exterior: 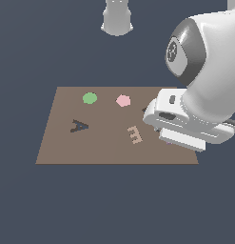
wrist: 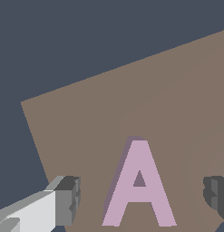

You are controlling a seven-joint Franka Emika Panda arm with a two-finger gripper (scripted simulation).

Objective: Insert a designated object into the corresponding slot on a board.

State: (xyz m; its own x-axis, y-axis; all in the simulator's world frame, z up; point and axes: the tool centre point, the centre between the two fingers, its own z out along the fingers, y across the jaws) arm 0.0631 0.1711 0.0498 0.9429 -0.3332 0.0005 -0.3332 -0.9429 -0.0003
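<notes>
Your hand [wrist: 140, 199] hangs wide open over the lilac letter A block [wrist: 138, 186], one finger on each side, neither touching it.

The block lies flat on the brown board [wrist: 86, 118], apparently near its edge on the exterior view's right, where the arm hides it. The dark A-shaped slot [exterior: 79, 126] sits well apart, beyond the tan E block [exterior: 134, 135].

My arm [exterior: 204, 66] is glossy white, built of fat rounded shells, with a dark grey ring framing a round grey cap at the joint. My hand is a boxy white block with a dark oval recess. My fingers [wrist: 68, 201] are white bars ending in ribbed dark grey pads.
</notes>
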